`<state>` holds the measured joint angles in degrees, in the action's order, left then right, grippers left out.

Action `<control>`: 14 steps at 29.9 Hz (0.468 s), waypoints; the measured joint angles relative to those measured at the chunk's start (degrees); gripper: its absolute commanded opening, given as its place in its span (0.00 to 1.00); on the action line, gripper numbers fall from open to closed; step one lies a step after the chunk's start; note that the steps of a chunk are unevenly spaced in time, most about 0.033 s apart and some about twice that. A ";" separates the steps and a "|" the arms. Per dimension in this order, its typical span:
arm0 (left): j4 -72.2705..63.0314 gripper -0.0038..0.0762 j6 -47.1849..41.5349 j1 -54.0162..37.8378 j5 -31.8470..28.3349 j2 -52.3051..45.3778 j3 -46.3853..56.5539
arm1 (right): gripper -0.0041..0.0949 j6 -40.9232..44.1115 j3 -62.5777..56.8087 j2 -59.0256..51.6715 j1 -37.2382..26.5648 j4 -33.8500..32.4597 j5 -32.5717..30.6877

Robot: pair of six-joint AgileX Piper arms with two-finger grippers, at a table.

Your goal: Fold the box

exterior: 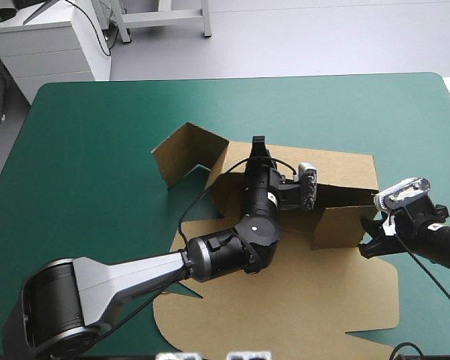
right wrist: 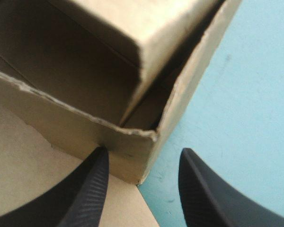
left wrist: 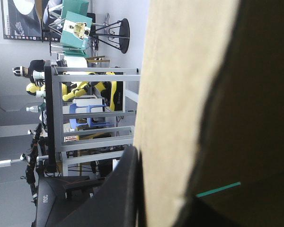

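While its walls stand partly raised, the box sits near the middle of the bench, on the teal-green cover. Its rear wall is upright, a side flap juts out loose toward the bench's left side, and the lid panel lies flat on the cover toward the near edge. At the box's right front corner two short walls meet at an angle, with an inner flap tucked just behind them in the right wrist view.

The left gripper reaches over the tray part to the top edge of the rear wall near its left end. In the left wrist view the board runs straight up between its fingers: one black finger presses the sheet's pale face and a dark blurred shape lies close against the other face, so this gripper is clenched on the wall.

The right gripper is low beside the right front corner. Its fingers are spread and hold nothing; one fingertip lies over the lid board at the foot of the front wall, the other over bare cover just outside the side wall, and the corner edge stands between them.
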<state>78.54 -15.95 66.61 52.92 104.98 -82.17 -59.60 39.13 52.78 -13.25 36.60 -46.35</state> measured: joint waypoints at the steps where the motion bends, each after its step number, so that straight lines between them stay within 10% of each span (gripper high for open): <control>1: 0.08 0.04 0.34 0.00 0.06 0.08 0.00 | 0.48 -1.13 0.00 0.38 0.00 1.54 0.11; 14: 1.38 0.04 1.76 -0.09 0.77 0.37 0.00 | 0.50 -4.56 0.00 6.23 0.00 9.79 0.49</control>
<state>79.92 -14.19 66.52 53.69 105.35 -82.17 -64.16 39.13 59.01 -13.25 46.38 -45.86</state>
